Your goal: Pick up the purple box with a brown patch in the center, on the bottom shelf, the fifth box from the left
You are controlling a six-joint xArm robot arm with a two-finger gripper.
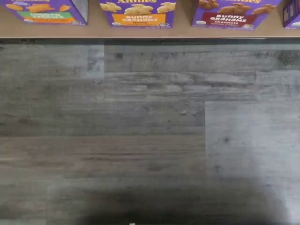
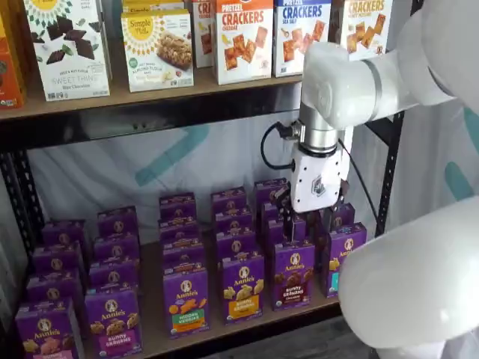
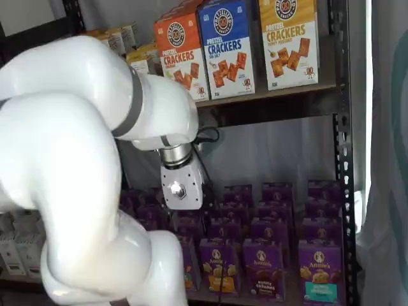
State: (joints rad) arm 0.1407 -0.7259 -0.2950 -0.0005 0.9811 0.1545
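Wrist view: grey plank floor [image 1: 140,131] below the bottom shelf [image 1: 140,31] edge; three carton fronts in a row, left to right the veggie carton [image 1: 47,11], the honey carton [image 1: 138,13], then the purple box [image 1: 233,14] marked chocolate. No fingers seen there.

In a shelf view: gripper [image 2: 308,218] hanging above and just behind the purple box [image 2: 293,274], black fingers set wide apart, holding nothing.

In a shelf view: dark fingers in view below the gripper; purple box [image 3: 263,270] upright at the shelf's front.
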